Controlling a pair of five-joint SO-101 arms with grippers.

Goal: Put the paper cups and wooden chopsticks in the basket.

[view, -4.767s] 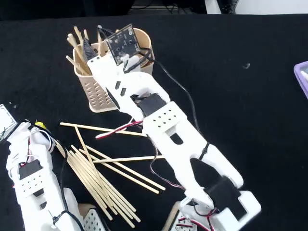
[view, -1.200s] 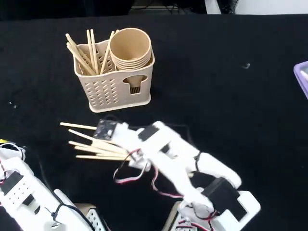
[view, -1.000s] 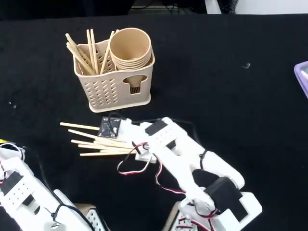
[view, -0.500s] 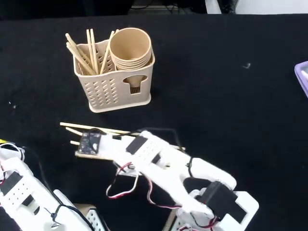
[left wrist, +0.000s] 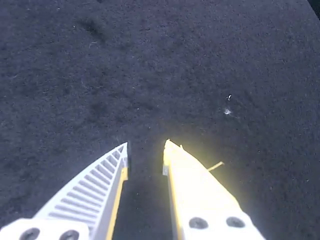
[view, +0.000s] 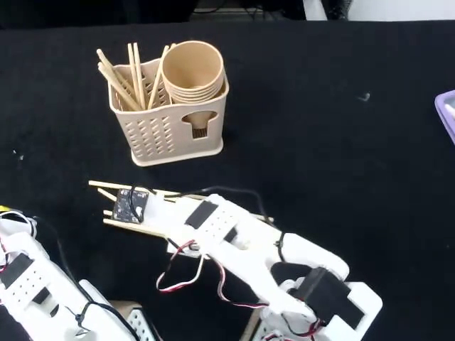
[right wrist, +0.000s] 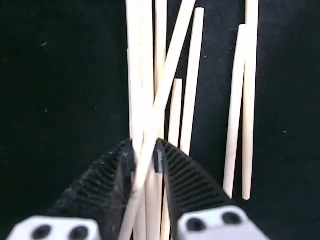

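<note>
Right gripper (right wrist: 145, 150) has been swung back from the basket (view: 170, 135) and lowered onto the loose chopsticks (right wrist: 192, 75) lying before it. Its jaws are pinched on one or two. Cups (view: 193, 71) already stowed. Left gripper (left wrist: 145, 152) slightly parted, empty. Lift judged next.

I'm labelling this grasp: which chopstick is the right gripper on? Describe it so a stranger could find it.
Between the basket and the arms, loose chopsticks lie on the black table under the right gripper. The held chopstick sits between that gripper's fingers. It alone slants across the others, which lie nearly parallel.
</note>
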